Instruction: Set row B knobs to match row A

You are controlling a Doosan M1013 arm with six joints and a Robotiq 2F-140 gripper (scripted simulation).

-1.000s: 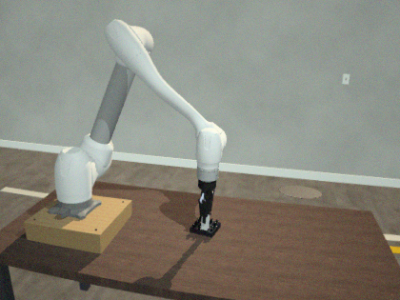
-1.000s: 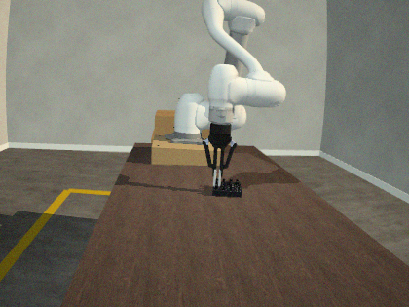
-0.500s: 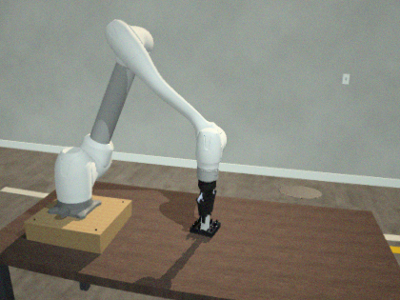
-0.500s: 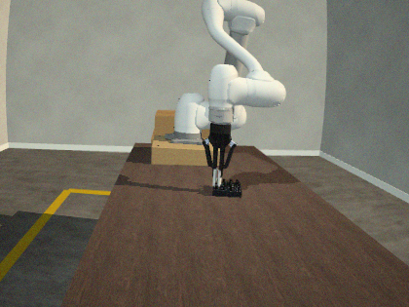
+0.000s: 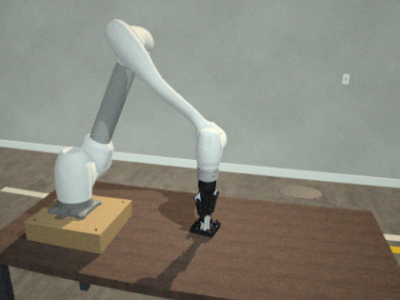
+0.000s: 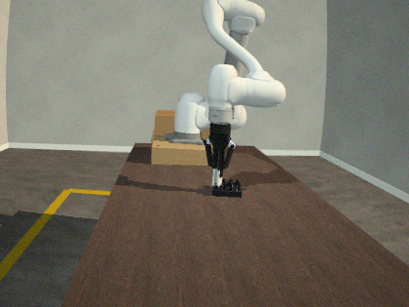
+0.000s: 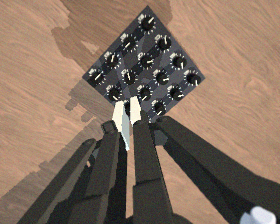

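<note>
A bare lab or workshop: grey walls [image 5: 286, 37], yellow floor tape [image 6: 34, 228], wooden table [image 6: 195, 252].

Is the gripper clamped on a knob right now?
Yes: the gripper is shut on the knob next to the one at the knob box's near corner.

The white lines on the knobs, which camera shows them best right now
The wrist view: it looks down on the knob box, so each knob's white line shows, though the gripper hides the nearest corner. In the top and exterior views the box is a small dark block under the gripper; no lines are readable.
</note>
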